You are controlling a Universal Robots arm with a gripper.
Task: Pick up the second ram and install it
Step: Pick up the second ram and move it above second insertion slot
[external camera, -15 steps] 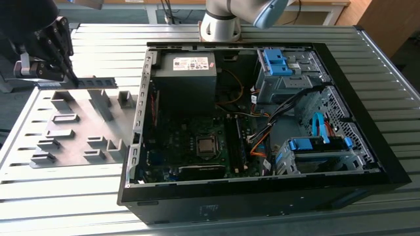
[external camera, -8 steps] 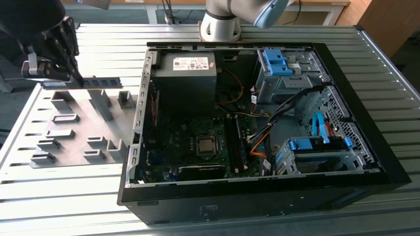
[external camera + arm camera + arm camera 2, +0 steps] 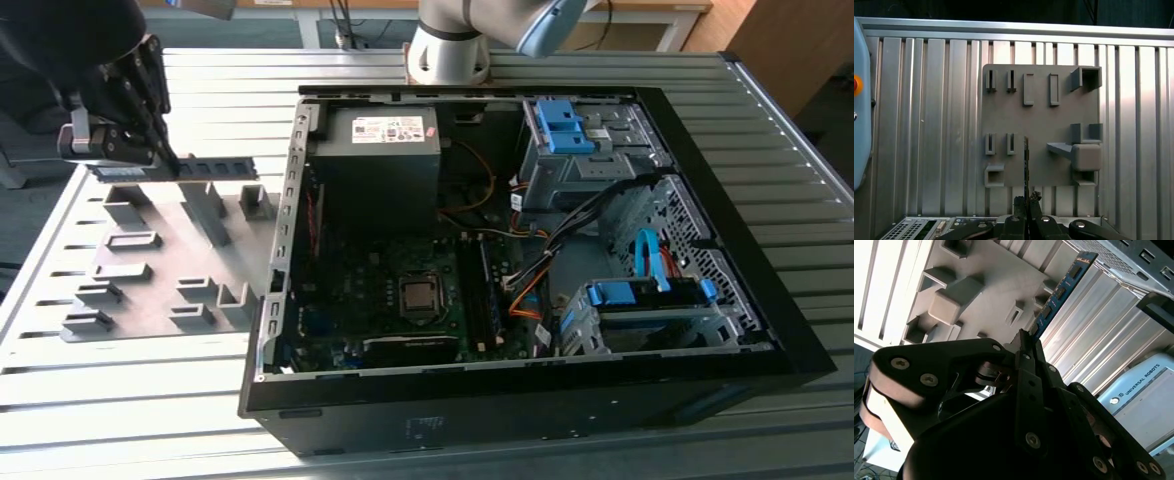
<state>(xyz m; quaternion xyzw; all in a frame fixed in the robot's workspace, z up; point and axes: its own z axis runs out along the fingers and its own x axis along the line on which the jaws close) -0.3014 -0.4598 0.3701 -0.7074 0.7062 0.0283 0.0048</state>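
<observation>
Gripper (image 3: pixel 158 158) clamps the second ram (image 3: pixel 203 168), held above the grey holder plate (image 3: pixel 160 265), upper left of the exterior view. Pick-up looks done; seating it inside the computer case (image 3: pixel 467 400) is not.

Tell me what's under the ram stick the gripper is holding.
Under the second ram, clamped in the gripper, lies the grey holder plate with its blocks, on the ribbed metal table. The strip of plate straight beneath the stick is covered.
</observation>
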